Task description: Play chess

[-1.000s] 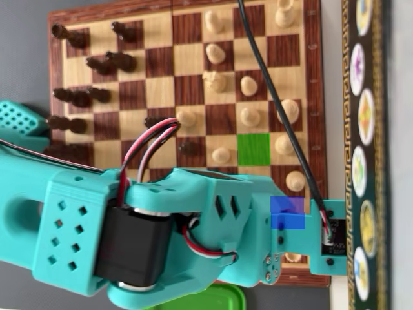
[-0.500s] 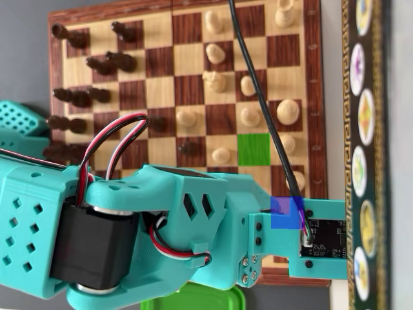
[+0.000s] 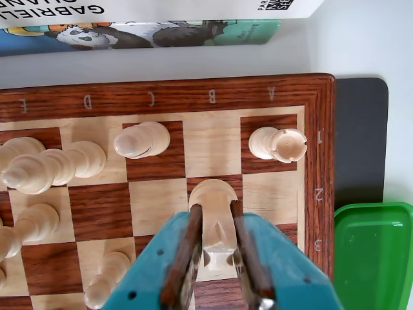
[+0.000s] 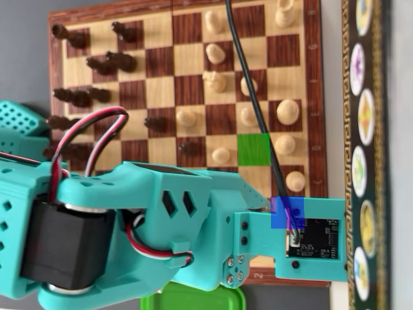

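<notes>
My teal gripper (image 3: 216, 213) with brown pads is shut on a pale wooden chess piece (image 3: 213, 194) in the wrist view. It holds it over the B-file squares near rank 2 of the wooden chessboard (image 3: 319, 161). A pale rook (image 3: 279, 143) stands on A1 and another pale piece (image 3: 142, 139) on C1. In the overhead view the teal arm (image 4: 193, 213) hides the gripper and the held piece. There a green patch (image 4: 253, 149) marks one square and a blue patch (image 4: 288, 212) lies by the camera mount. Dark pieces (image 4: 103, 63) stand at the left, pale pieces (image 4: 288, 111) at the right.
Several tall pale pieces (image 3: 55, 166) crowd the left of the wrist view, with pawns (image 3: 106, 279) below them. A green tub (image 3: 374, 255) sits right of the board on a black mat (image 3: 360, 142). A book (image 3: 142, 32) lies beyond the board's far edge. A black cable (image 4: 248, 97) crosses the board.
</notes>
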